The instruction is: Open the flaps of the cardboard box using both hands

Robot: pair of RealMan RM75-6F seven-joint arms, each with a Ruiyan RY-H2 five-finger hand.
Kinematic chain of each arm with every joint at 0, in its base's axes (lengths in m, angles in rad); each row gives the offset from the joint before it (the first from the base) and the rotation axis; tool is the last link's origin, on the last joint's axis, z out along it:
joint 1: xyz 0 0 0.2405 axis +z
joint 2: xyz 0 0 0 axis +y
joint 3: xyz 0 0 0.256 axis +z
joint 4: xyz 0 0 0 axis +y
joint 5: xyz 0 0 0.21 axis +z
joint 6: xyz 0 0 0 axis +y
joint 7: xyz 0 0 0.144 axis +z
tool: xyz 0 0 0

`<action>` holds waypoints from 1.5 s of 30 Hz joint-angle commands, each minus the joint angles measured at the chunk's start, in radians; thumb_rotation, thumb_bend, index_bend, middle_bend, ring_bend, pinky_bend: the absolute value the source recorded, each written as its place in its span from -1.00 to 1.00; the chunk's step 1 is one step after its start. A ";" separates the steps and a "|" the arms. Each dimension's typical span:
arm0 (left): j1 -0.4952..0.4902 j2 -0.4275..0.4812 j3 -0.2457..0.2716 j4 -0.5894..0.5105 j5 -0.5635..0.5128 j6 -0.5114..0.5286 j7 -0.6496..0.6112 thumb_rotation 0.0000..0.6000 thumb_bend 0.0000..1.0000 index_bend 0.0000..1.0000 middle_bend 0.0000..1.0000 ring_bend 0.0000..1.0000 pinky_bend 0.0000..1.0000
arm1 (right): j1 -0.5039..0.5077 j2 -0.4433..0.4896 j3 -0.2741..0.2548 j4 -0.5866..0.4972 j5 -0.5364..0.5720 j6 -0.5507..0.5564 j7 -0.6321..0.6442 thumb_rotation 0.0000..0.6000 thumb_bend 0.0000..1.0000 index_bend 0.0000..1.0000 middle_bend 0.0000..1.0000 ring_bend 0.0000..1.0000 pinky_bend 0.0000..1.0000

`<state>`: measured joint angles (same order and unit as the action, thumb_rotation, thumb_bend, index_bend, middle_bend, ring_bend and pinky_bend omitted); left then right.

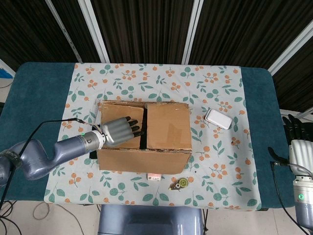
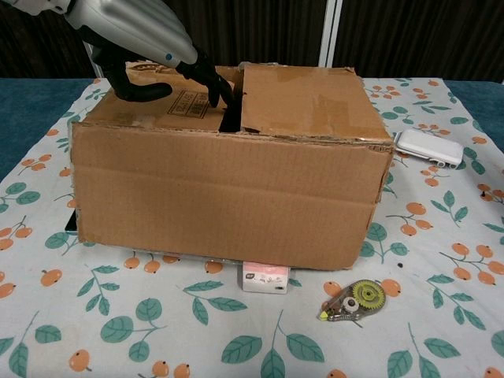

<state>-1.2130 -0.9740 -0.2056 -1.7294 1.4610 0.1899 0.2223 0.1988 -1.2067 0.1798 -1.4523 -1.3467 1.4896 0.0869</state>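
Observation:
A brown cardboard box (image 1: 144,154) (image 2: 228,193) stands mid-table, its two top flaps lying flat with a dark gap between them. The left flap (image 1: 113,111) carries a printed stamp; the right flap (image 1: 168,126) is plain. My left hand (image 1: 120,131) (image 2: 146,47) lies over the left flap, its dark fingertips (image 2: 213,93) reaching down at the gap's edge, holding nothing. My right hand (image 1: 299,139) hangs off the table's right side, far from the box, fingers straight and empty.
A white case (image 1: 218,118) (image 2: 428,147) lies right of the box. In front of the box sit a small pink-and-white packet (image 1: 154,176) (image 2: 266,277) and a correction-tape dispenser (image 1: 179,184) (image 2: 354,300). A floral cloth (image 1: 161,76) covers the teal table (image 1: 39,88).

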 commanded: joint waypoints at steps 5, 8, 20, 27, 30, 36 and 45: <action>-0.023 -0.026 0.018 0.021 0.015 0.019 -0.014 1.00 0.51 -0.91 -0.79 -0.88 -0.60 | -0.003 -0.001 0.006 0.000 0.000 -0.005 0.003 1.00 -0.38 -1.00 -1.00 -1.00 -0.57; -0.025 -0.036 0.023 0.029 0.026 0.042 -0.014 1.00 0.51 -0.91 -0.79 -0.88 -0.60 | -0.004 -0.001 0.007 0.000 -0.001 -0.007 0.003 1.00 -0.37 -1.00 -1.00 -1.00 -0.57; -0.029 -0.052 0.061 0.040 0.047 0.089 -0.024 1.00 0.51 -0.90 -0.73 -0.82 -0.55 | -0.008 -0.002 0.011 -0.003 -0.011 -0.009 0.005 1.00 -0.37 -1.00 -1.00 -1.00 -0.57; -0.041 -0.070 0.068 0.058 0.038 0.102 -0.037 1.00 0.51 -0.90 -0.73 -0.82 -0.55 | -0.010 -0.005 0.015 -0.001 -0.013 -0.010 0.003 1.00 -0.36 -1.00 -1.00 -1.00 -0.57; -0.051 -0.080 0.071 0.067 0.033 0.098 -0.040 1.00 0.51 -0.87 -0.70 -0.79 -0.54 | -0.011 -0.005 0.016 0.000 -0.012 -0.011 0.003 1.00 -0.36 -1.00 -1.00 -1.00 -0.57; -0.064 -0.088 0.083 0.070 0.025 0.092 -0.043 1.00 0.53 -0.80 -0.59 -0.67 -0.44 | -0.012 -0.005 0.021 0.002 -0.012 -0.011 0.006 1.00 -0.36 -1.00 -1.00 -1.00 -0.57; -0.072 -0.082 0.089 0.066 0.013 0.109 -0.042 1.00 0.57 -0.70 -0.48 -0.57 -0.27 | -0.014 -0.005 0.023 0.001 -0.015 -0.013 0.006 1.00 -0.35 -1.00 -1.00 -1.00 -0.57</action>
<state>-1.2848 -1.0563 -0.1168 -1.6629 1.4740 0.2992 0.1803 0.1851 -1.2122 0.2025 -1.4509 -1.3620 1.4764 0.0931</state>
